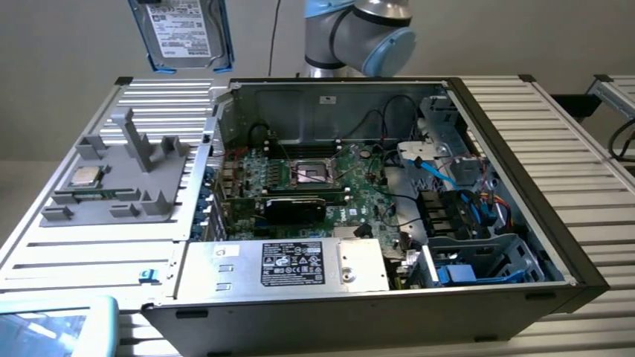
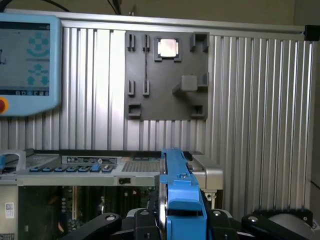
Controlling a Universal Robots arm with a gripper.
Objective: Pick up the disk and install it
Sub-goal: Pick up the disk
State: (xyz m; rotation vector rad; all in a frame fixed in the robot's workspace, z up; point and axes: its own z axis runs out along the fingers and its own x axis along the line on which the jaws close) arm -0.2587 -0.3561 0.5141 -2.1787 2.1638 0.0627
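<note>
Grips disk (image 2: 177,180) in gripper (image 2: 182,222): jaws part-closed, pinching blue carrier on both flanks. Stands edge-on betw. fingers in wrist view, sticking out well past fingertips. In ext. view, shows disk (image 1: 181,33) high in air at far side, ext. view's left, upright, white label toward cam. Hangs well clear of open PC case (image 1: 516,141), touching nothing on table (image 1: 585,171). Shows CPU chip (image 1: 85,177) resting on grey fixture (image 1: 129,201), left of case.
</note>
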